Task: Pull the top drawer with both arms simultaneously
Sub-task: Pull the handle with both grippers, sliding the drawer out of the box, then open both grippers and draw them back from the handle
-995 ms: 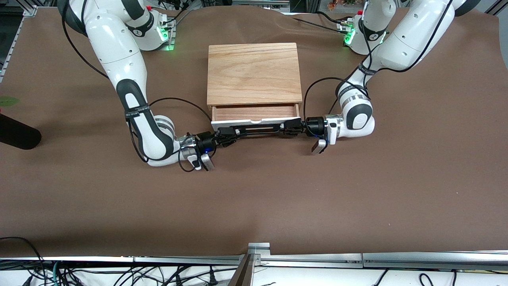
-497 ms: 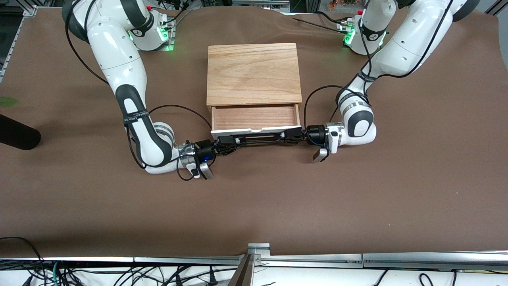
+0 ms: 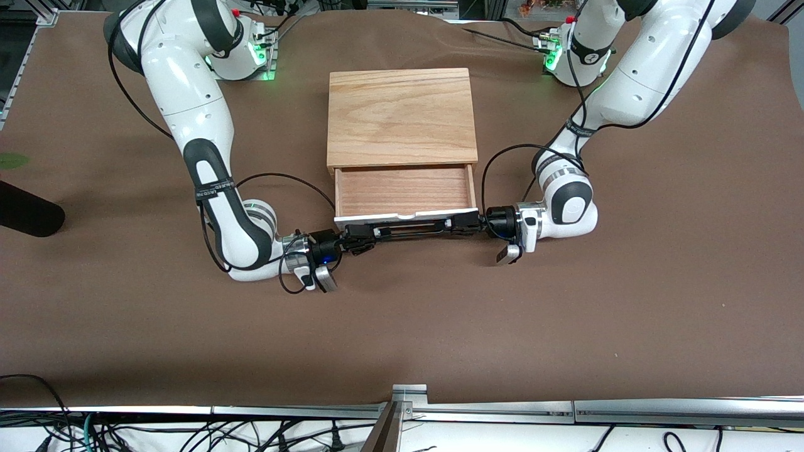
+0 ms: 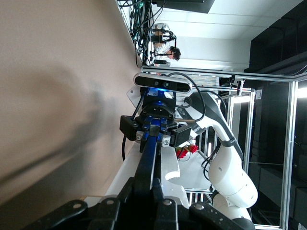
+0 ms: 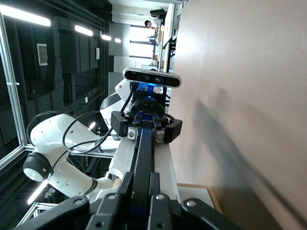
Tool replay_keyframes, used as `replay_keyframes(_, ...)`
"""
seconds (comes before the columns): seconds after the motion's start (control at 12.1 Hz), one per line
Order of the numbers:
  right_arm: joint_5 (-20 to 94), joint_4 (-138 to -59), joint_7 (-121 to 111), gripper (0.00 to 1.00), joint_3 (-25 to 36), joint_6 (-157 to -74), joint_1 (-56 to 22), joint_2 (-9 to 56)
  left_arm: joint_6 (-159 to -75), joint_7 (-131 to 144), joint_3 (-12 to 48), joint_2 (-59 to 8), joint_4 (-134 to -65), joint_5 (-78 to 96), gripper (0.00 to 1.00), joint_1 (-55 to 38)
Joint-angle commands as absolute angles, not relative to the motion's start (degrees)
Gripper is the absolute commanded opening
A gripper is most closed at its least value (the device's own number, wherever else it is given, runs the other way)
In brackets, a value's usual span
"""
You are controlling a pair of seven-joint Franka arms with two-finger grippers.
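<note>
The top drawer (image 3: pixel 405 189) stands pulled out of the light oak cabinet (image 3: pixel 401 116), with its reddish-brown inside showing and its white front panel (image 3: pixel 402 217) toward the front camera. The black bar handle (image 3: pixel 411 230) runs along that panel. My right gripper (image 3: pixel 369 235) is shut on the handle's end toward the right arm's side. My left gripper (image 3: pixel 453 225) is shut on the handle's other end. In the left wrist view the handle (image 4: pixel 148 163) runs between my left gripper (image 4: pixel 145 188) and the right one. In the right wrist view the handle (image 5: pixel 143 158) runs from my right gripper (image 5: pixel 140 184) to the left one.
The cabinet sits on a brown table cover (image 3: pixel 402 326) midway between the two arm bases. A black object (image 3: pixel 28 213) lies at the table's edge on the right arm's end. A metal rail (image 3: pixel 502 411) runs along the table's edge nearest the front camera.
Both grippers have moved toward the front camera with the handle held in them, and the drawer has slid farther out of the cabinet, so more of its wood inside shows.
</note>
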State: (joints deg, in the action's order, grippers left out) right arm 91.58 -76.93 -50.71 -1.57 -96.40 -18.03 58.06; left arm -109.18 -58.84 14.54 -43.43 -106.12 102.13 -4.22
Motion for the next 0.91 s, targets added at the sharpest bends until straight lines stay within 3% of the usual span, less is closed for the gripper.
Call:
replay_keyframes(0.0,93.9,-73.0,-49.2,0.0,-0.4,-100.3,-12.0,59.0,-110.7,-53.0,12.8,-42.7,-107.1,104.9,0.0,-3.2)
replay_keyframes(0.08,93.9,-73.0,-49.2,0.11,-0.4,-100.3,-12.0,59.0,-110.7,-52.1,12.5,-42.8,-106.5,104.9,0.0,-3.3)
replay_keyframes(0.17,93.9,-73.2,-49.2,0.48,-0.4,-100.3,-12.0,59.0,-110.7,-51.8,12.1,-43.0,-106.3,104.9,0.0,-3.4)
replay_keyframes(0.25,93.9,-73.2,-49.2,0.65,-0.4,-100.3,-12.0,59.0,-110.7,-51.1,12.0,-43.1,-106.0,104.9,0.0,-3.6)
replay_keyframes(0.41,93.9,-73.3,-49.2,0.74,-0.4,-100.3,-12.0,59.0,-110.7,-50.4,11.3,-43.2,-105.6,104.9,0.0,-3.6)
replay_keyframes(0.5,93.7,-73.3,-49.3,0.93,-0.3,-100.3,-12.0,58.9,-110.7,-50.4,11.1,-43.2,-105.6,104.9,0.0,-3.7)
replay_keyframes(0.58,93.5,-73.3,-49.7,1.0,0.0,-100.4,-12.0,58.6,-110.7,-50.4,11.1,-43.2,-105.6,104.9,0.0,-3.7)
replay_keyframes(0.66,92.6,-73.3,-49.6,1.0,1.7,-100.3,-12.2,58.4,-110.6,-50.4,11.0,-43.2,-105.8,104.9,0.06,-3.7)
replay_keyframes(0.75,91.0,-73.3,-49.3,1.0,3.1,-100.3,-12.5,58.0,-110.5,-50.9,11.1,-43.2,-106.2,104.9,0.25,-3.6)
replay_keyframes(0.83,88.9,-73.2,-49.1,1.0,4.4,-100.1,-12.3,57.3,-110.5,-51.2,11.1,-43.2,-106.3,105.0,0.83,-3.5)
